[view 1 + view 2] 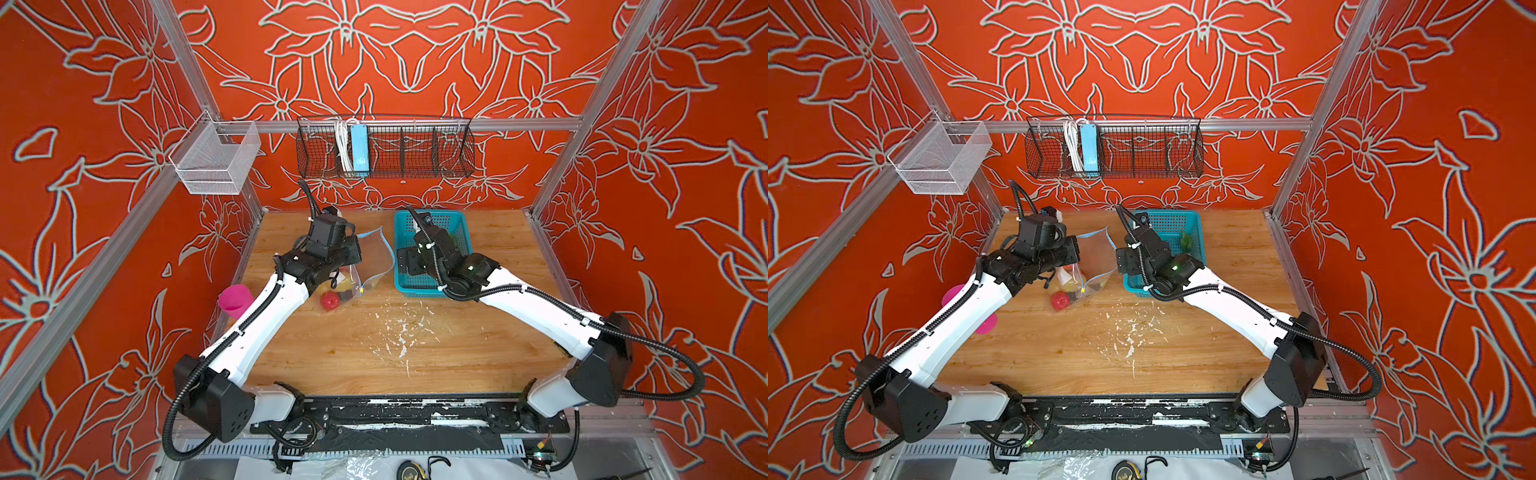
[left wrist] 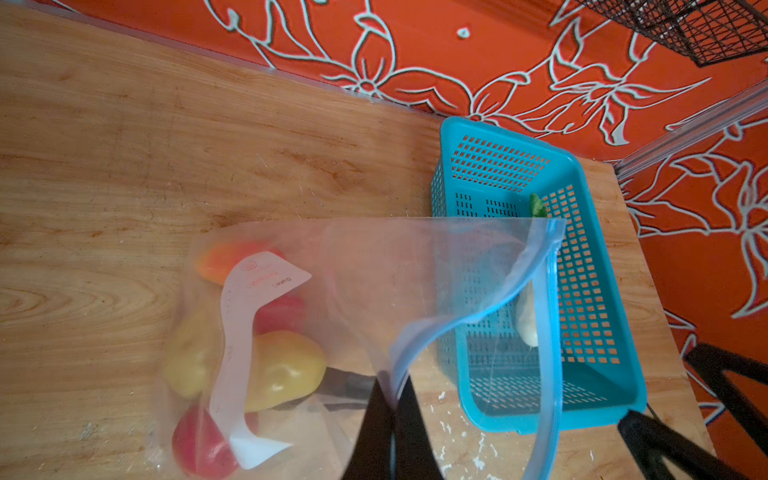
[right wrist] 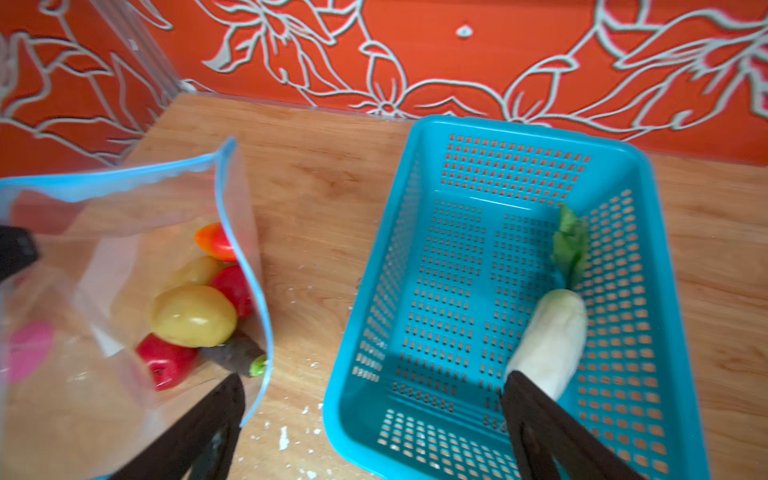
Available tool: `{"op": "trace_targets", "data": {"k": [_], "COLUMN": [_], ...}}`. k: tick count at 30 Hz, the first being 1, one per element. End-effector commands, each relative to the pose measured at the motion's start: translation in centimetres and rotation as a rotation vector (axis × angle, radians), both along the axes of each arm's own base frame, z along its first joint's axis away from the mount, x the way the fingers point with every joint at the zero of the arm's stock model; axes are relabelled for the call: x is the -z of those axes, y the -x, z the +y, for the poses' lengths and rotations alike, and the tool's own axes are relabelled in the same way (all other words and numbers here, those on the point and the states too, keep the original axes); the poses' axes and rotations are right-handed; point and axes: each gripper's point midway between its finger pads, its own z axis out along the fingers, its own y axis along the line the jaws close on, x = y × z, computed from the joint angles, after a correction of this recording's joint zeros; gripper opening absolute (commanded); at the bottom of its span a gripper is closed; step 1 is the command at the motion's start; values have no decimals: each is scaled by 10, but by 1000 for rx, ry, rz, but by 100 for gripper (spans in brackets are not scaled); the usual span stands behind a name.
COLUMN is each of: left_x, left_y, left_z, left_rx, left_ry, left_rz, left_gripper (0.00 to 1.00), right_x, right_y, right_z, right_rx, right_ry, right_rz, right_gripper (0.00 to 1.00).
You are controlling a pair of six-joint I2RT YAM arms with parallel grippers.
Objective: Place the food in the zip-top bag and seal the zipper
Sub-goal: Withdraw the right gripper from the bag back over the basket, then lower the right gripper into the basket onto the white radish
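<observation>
A clear, floppy plastic zip-top bag (image 1: pixel 376 257) sits in the far half of the wooden surface (image 1: pixel 374 357), left of the middle. Its lower part rests on the wood, and its mouth is held up and gapes toward the right edge. The left hand (image 2: pixel 392 386) is pinched tight on the bag's rim, and the thin light-blue zipper (image 2: pixel 548 332) passes between its black fingers (image 2: pixel 415 428).

Inside the bag, near its bottom, lie:
- a red toy apple (image 3: pixel 166 365)
- a second red apple (image 3: pixel 232 286)
- a tan-yellow toy potato (image 3: pixel 193 316)
- a second potato (image 3: pixel 199 270) behind it
- a red-yellow fruit (image 3: pixel 216 241)
- a dark eggplant (image 3: pixel 232 353) with a green tip

Just beside the bag's mouth, toward the right edge, stands a teal perforated plastic basket (image 1: pixel 449 220). A white toy radish (image 3: pixel 548 345) lies in it along its right wall, with its green leaves (image 3: pixel 571 241) pointing to the far edge.

The right hand (image 3: pixel 374 376) hangs over the near part of the basket with its jaws spread wide and nothing between them. In the right wrist view one finger overlaps the radish's blunt end. I cannot tell whether it touches.

A pink plastic cup (image 1: pixel 235 301) stands at the left edge of the surface, partly behind the left arm.
</observation>
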Motion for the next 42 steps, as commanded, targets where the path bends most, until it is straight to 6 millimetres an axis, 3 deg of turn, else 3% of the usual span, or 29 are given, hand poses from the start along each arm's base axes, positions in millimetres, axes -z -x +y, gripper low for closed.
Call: {"op": "trace_targets", "data": {"k": [1,18,27,34,42], "left_x": [-3,-6,-4,2,1], "left_y": [-3,-1,-2,-4,-3], "left_z": [1,2,1,0,-1], "left_rx": [-7,-6,-7,-7,-3], "left_ry": [12,20,17,15,23], "left_rz": [-9,-18,-12,4,3], "left_gripper": [0,0,0,0,0], "right_x": [10,90,103,115,143], "right_y": [-4,-27,-47,-67,-80], "right_z": [-24,-78,-94,-116,-134], "right_rx": [89,336,414,548,629], "right_ry": [94,41,33,48,44], "right_rz": [-7,319,337,354,410], "right_gripper": [98,98,98,94,87]}}
